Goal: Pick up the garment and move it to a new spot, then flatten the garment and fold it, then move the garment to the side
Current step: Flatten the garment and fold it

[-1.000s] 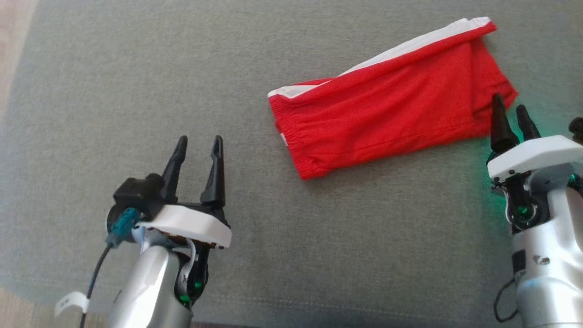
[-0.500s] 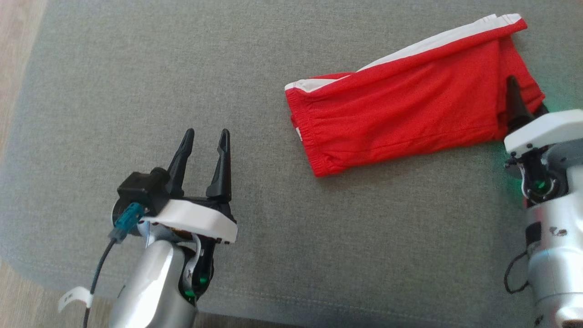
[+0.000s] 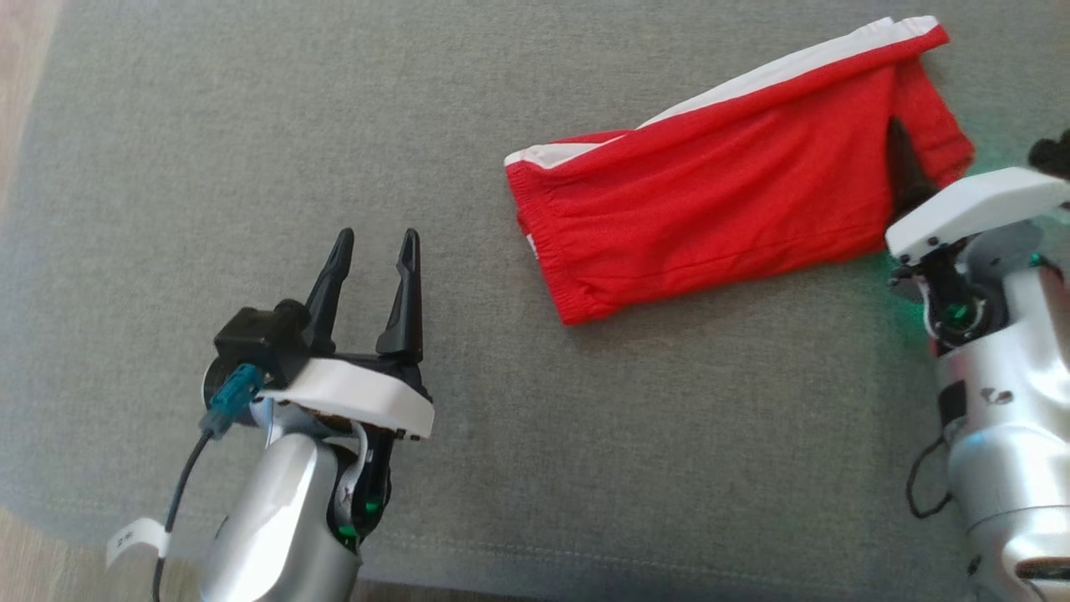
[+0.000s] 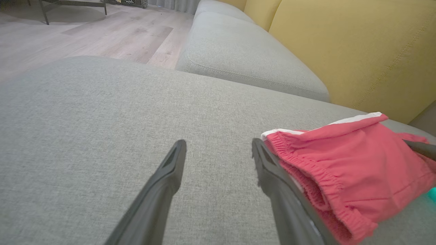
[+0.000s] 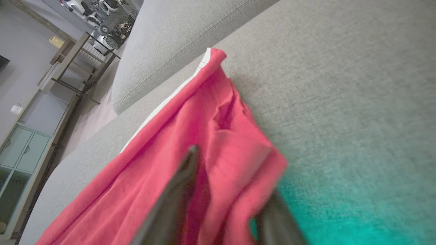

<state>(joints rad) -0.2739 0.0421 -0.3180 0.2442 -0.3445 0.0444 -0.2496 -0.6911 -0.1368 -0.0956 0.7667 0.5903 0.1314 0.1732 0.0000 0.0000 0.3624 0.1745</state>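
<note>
The garment [image 3: 719,192] is a pair of red shorts with a white side stripe, lying folded on the grey sofa cushion [image 3: 251,125]. My right gripper [image 3: 911,159] is at the garment's right end, open. One of its fingers [image 5: 185,180] lies on top of the red fabric [image 5: 170,143]; the other sits at the fabric's edge, partly hidden. My left gripper [image 3: 377,237] stands open at the lower left, off the cloth, with nothing between its fingers. In the left wrist view the garment's elastic waistband [image 4: 316,170] lies just right of that gripper [image 4: 218,143].
The cushion's front edge [image 3: 585,560] runs along the bottom, with wooden floor [image 3: 17,84] past its left side. A yellow backrest [image 4: 340,44] rises behind the garment. A second grey cushion [image 4: 238,51] adjoins farther off.
The head camera has shifted a little. My right gripper has pushed forward onto the garment's right end, so one finger now lies over the fabric. The left gripper has kept still.
</note>
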